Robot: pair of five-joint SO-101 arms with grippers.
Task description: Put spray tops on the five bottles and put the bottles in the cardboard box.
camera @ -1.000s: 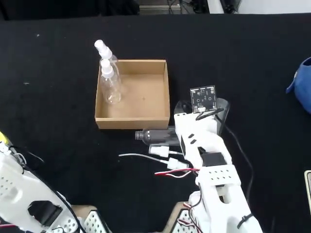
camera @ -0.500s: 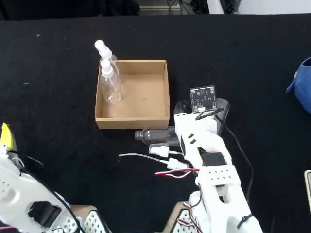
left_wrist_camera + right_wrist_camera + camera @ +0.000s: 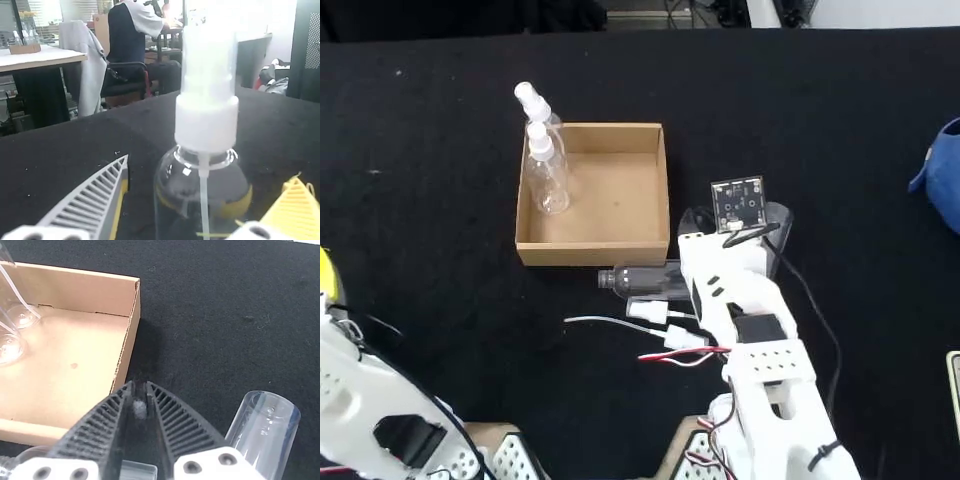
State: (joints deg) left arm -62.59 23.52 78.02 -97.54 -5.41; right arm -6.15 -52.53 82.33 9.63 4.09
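Black table cover [image 3: 840, 120] across whole surface. Blue object [image 3: 942, 178] at right edge, cut off by frame. Room behind: white desk [image 3: 40, 56], grey garment [image 3: 80, 65] draped over chair beside it.

2 bottles [image 3: 546, 172] line the cardboard box's [image 3: 592, 254] left wall, right side open.

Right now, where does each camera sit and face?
High view: fixed overhead, looking down on the table and cardboard box; left arm and right arm show.
Left wrist view: on the left arm, facing level across the table; left gripper flanks a capped bottle.
Right wrist view: on the right arm, facing down past the shut right gripper at the box.
Shared: high and right wrist views both show the box and two capped bottles inside.
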